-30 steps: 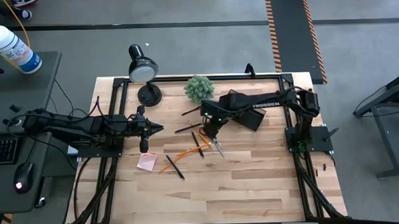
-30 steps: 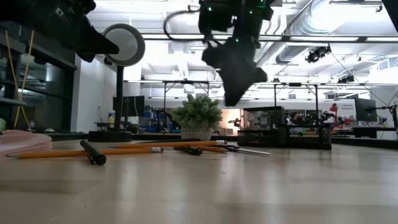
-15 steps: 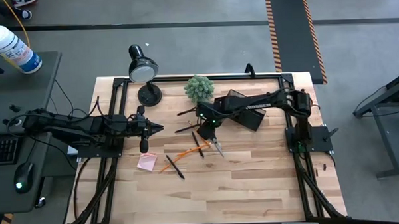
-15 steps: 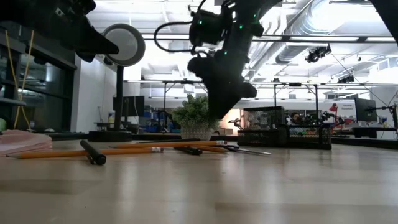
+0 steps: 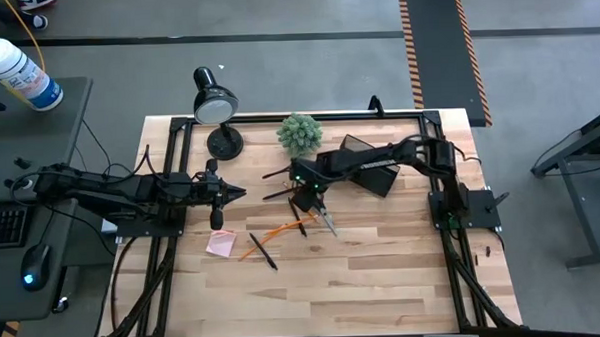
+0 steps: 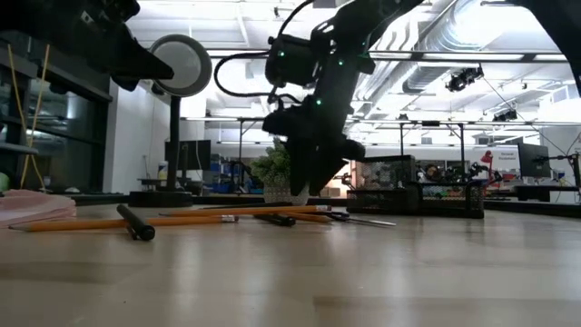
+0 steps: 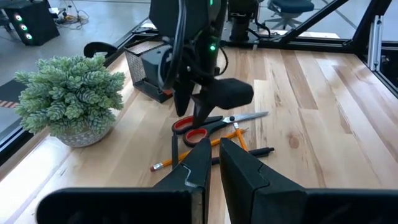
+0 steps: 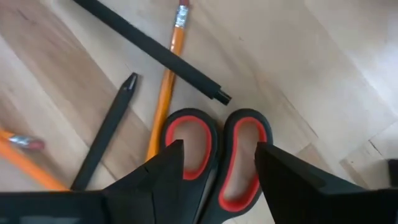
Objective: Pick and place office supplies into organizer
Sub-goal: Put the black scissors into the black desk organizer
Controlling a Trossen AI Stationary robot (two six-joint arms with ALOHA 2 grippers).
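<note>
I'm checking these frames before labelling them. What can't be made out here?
- Scissors: right wrist view cuts off the blades at the bottom edge, behind the open right tool.
- Organizer: high view, the right arm covers most of it; its contents are not visible.
- Sticky notes: low view, cut off by the left edge.
- Left tool: left wrist view, nothing between its shut fingers.

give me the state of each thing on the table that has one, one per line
right tool: open, fingers straddling the scissors' handles, not closed on them
left tool: shut, empty, hovering at the table's left side
scissors: lying flat on the table, blades closed
organizer: on the table by the right arm, contents unclear
sticky-note pad: flat on the table
desk lamp: standing upright
</note>
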